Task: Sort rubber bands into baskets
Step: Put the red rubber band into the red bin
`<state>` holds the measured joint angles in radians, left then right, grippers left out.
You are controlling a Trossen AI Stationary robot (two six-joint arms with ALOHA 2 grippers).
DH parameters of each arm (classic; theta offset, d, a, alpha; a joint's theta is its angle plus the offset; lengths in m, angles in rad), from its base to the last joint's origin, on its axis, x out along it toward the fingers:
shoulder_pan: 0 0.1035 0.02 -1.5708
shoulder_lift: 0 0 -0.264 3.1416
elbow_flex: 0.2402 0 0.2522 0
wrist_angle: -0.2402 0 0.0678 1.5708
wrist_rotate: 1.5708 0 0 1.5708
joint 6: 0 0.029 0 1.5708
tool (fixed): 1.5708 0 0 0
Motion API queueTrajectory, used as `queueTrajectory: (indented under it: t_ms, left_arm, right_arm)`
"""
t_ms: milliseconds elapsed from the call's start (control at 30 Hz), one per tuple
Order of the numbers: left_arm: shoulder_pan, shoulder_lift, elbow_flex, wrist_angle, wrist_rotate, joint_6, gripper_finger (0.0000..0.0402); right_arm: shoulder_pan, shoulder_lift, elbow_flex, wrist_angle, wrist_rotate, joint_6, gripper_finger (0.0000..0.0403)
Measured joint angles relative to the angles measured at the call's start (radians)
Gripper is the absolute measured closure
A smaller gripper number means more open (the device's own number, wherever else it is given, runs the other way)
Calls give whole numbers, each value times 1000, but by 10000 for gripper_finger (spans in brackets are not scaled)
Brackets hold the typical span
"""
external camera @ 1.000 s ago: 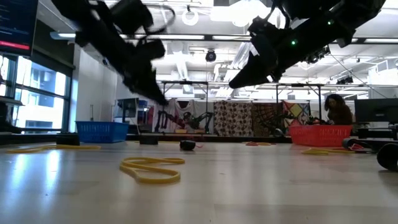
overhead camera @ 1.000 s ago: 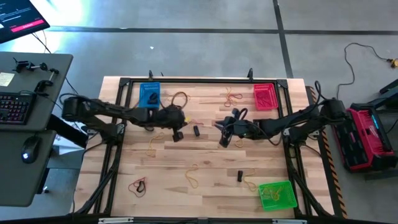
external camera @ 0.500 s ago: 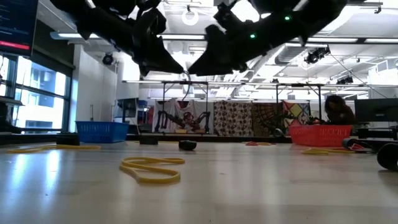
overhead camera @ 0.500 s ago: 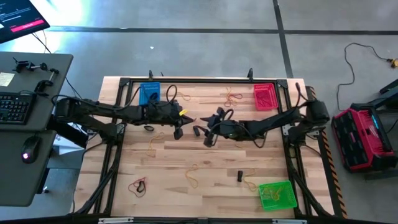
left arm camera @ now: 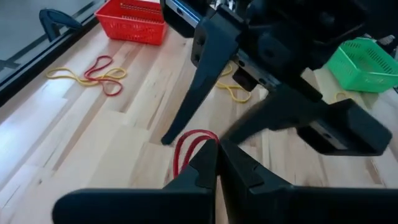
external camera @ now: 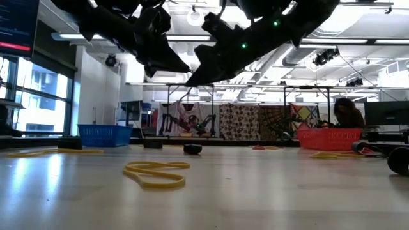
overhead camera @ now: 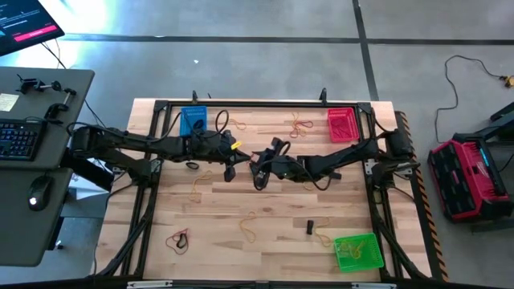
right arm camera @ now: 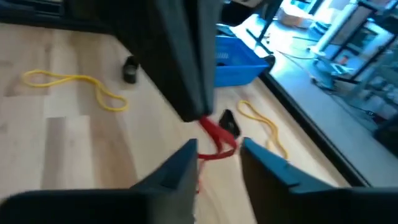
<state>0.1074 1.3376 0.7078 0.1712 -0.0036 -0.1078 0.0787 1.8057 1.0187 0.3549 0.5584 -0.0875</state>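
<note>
Left gripper (left arm camera: 216, 163): raised over the table's middle, fingers pressed together, pinching a red rubber band (left arm camera: 189, 147) that hangs off their tips.
Right gripper (right arm camera: 217, 158): facing the left one, just beside it; fingers (right arm camera: 180, 163) spread on either side of the same red band (right arm camera: 216, 140), not closed on it.
Blue basket (overhead camera: 193, 120): far left of the table (overhead camera: 273, 233).
Red basket (overhead camera: 341, 125): far right.
Green basket (overhead camera: 358, 250): near right corner.
Other bands: a yellow one (external camera: 155, 174) lies loose on the table.
</note>
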Motion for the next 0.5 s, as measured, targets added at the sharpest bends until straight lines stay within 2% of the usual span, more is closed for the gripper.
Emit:
queueTrajectory:
  t_ms: [100,133,300,500]
  left_arm:
    - [0,0,0,10,0,7,401]
    - [0,0,0,12,0,13,401]
    - [0,0,0,15,-23,14,390]
    - [-15,0,0,30,-38,57,343]
  right_arm:
    - [2,0,0,1,19,-4,378]
    - [2,0,0,1,19,-7,389]
    - [7,-1,0,1,26,-8,397]
    - [21,-55,0,-78,105,-24,401]
